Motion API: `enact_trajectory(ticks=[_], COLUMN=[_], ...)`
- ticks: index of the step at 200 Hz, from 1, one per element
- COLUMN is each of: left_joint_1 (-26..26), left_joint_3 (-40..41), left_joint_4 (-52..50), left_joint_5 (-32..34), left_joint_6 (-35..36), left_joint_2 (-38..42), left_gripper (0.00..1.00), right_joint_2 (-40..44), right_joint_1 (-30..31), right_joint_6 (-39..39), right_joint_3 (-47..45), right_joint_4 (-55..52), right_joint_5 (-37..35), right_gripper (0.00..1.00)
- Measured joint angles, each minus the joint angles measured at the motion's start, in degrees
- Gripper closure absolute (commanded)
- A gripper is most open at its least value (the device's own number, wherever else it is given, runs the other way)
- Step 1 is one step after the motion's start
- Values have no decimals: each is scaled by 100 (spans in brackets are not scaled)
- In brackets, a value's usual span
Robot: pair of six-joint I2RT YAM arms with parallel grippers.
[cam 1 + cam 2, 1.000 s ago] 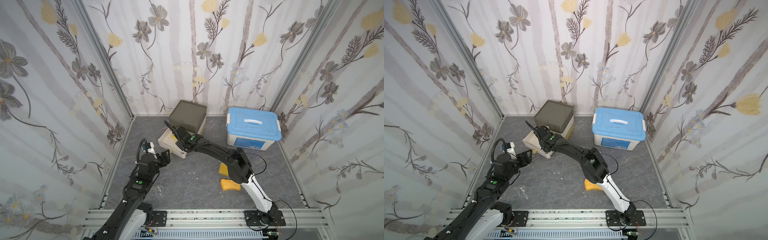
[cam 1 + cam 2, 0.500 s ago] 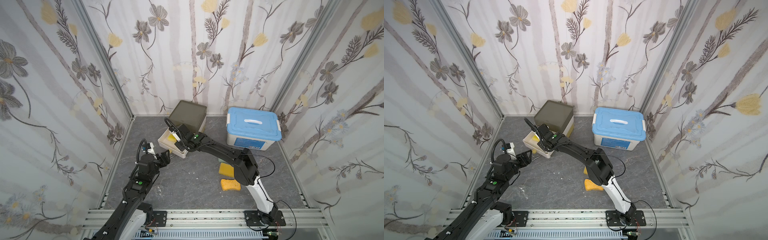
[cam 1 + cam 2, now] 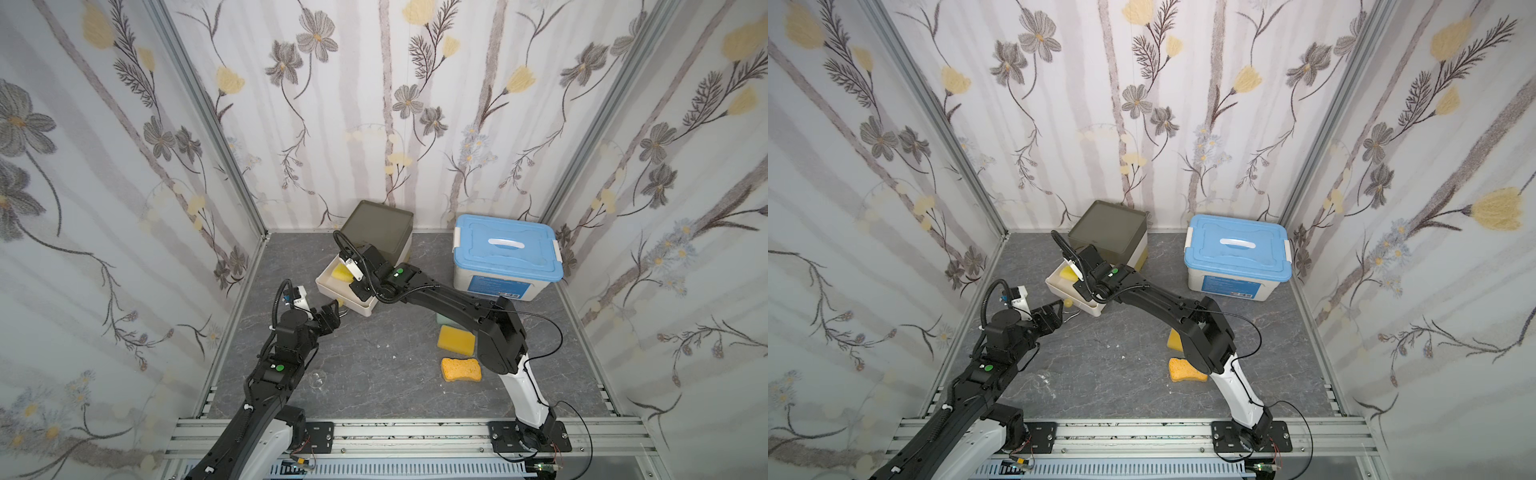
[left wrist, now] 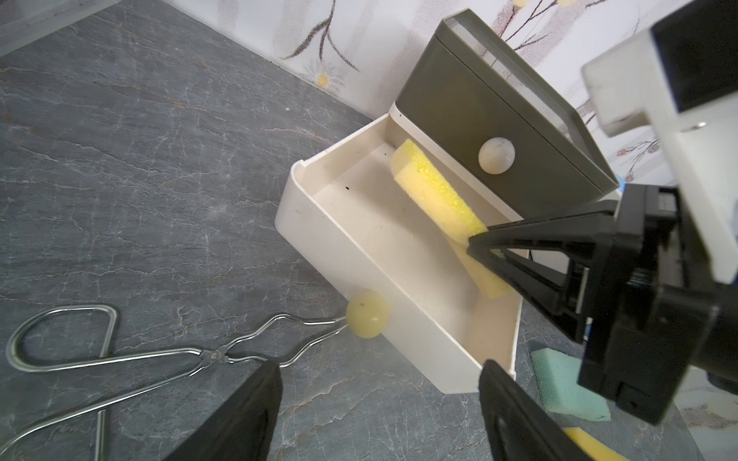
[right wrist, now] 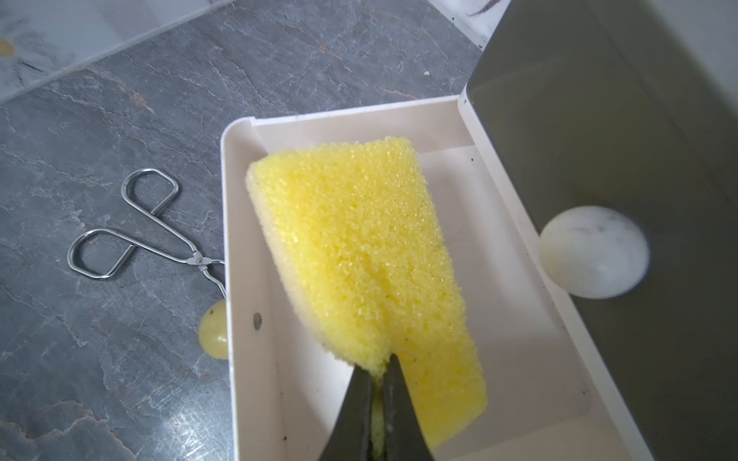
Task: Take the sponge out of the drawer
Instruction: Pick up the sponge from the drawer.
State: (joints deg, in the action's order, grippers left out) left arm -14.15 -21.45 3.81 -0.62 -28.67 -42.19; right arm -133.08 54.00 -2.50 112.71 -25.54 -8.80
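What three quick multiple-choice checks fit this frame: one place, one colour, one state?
1. Where do the tongs lie?
A) inside the drawer
B) outside it, by its knob
C) against the back wall

2. What colour is the bin lid?
A) red
B) blue
C) grey

3. The right pincer is:
A) open
B) shut on nothing
C) shut on the sponge

Key:
1 B: both wrist views show them outside the front wall, tips by the knob.
2 B: both top views show it blue.
3 C: its tips pinch the sponge's edge in the right wrist view.
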Motion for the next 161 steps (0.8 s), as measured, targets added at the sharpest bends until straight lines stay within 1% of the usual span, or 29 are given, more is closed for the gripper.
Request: enact_trajectory(ticks=[31,72,115,134,161], left_joint_1=[0,7,11,11,20], left_joint_3=[4,4,4,4,4], left_joint_4=[7,22,26,28,31], left_joint_5=[0,-4,-4,-4,-31], left_joint_6=[0,0,0,0,-2], left_joint_2=[-127,-284,-284,-295,-339], left_gripper=[19,19,19,19,19], right_joint_2=[474,1139,2221,2752,3309], right_joint_1=[0,7,15,15,22], right_joint_6=[155,203,361,450,627], right_joint_3=[-509,-1196,-2448,-3049,-3674], right_joint_4=[302,597,857,863,800], right_joint_5=[146,160,-170,-367,-649], right_gripper=[100,100,100,100,100])
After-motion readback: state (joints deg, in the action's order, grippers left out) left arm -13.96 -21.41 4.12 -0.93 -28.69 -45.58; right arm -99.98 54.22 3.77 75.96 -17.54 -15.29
